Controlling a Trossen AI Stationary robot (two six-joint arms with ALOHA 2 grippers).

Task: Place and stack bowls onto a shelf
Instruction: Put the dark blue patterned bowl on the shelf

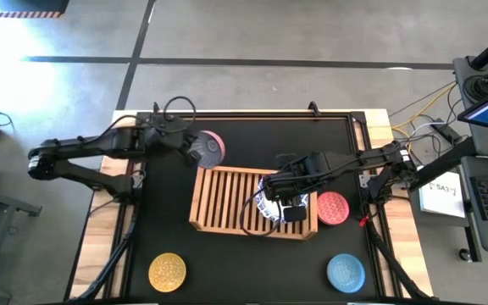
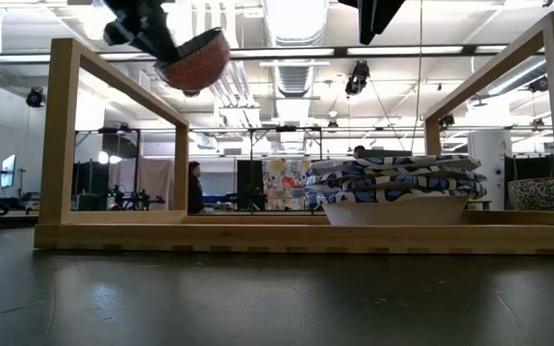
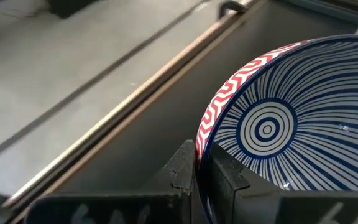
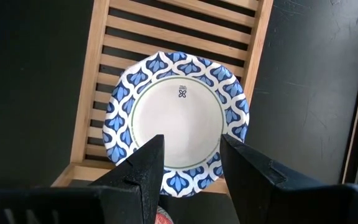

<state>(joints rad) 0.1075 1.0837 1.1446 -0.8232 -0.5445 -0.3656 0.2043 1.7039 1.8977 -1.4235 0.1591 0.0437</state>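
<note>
The red-rimmed bowl (image 3: 284, 124) hung tilted in the air near the shelf (image 1: 227, 199), its rim pinched tight by the left claw (image 3: 201, 171). The right claw (image 4: 188, 158), fingers apart, waited above the stacked blue-and-white bowls (image 4: 178, 118).

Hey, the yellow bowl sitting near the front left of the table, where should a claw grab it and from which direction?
Take the yellow bowl by its rim, coming straight down from above. It sits upright and alone on the black table, mouth up, so one finger can drop inside and one outside the wall, as the left claw already grips the red-rimmed bowl.
</note>
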